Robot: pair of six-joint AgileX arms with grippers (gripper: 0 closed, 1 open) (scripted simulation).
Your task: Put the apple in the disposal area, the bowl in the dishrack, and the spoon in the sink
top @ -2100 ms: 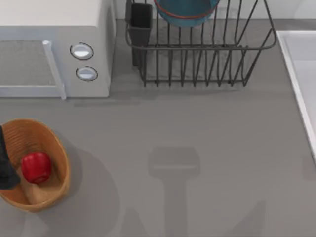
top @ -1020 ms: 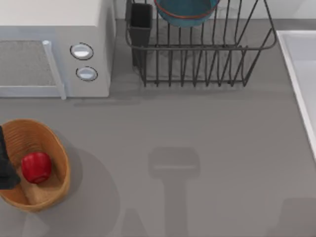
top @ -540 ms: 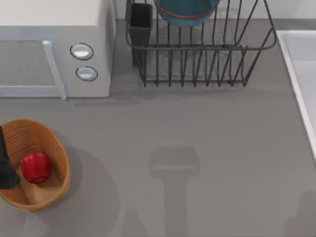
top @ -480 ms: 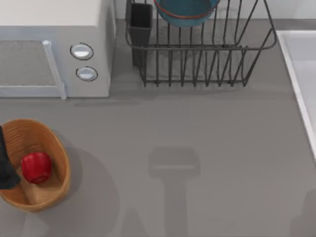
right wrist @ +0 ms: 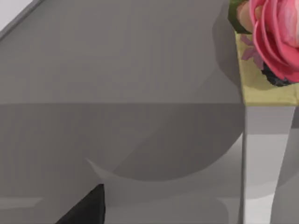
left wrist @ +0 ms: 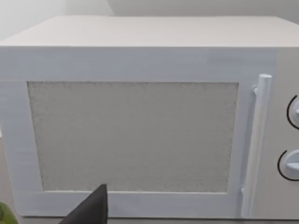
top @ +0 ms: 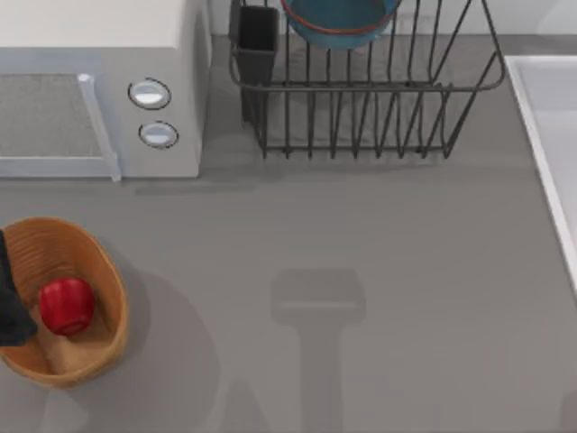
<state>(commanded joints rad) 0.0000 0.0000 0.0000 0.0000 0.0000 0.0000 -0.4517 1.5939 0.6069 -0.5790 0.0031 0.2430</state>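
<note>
Glossy apple (top: 66, 305) in woven wicker disposal area (top: 104, 271); dark metal-wire dishrack (top: 361, 117); faintly glossy table (top: 361, 271).

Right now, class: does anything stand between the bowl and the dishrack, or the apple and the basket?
Nothing visible does. The bowl already sits in the dishrack, and the apple lies inside the basket.

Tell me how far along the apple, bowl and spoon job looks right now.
Two parts look done: the apple lies inside the wicker basket at the table's left, and the teal bowl sits in the dishrack. Nothing looks in hand; the left arm sits at the basket's left edge. The spoon cannot be confirmed: the visible strip of the sink shows no spoon.
</note>
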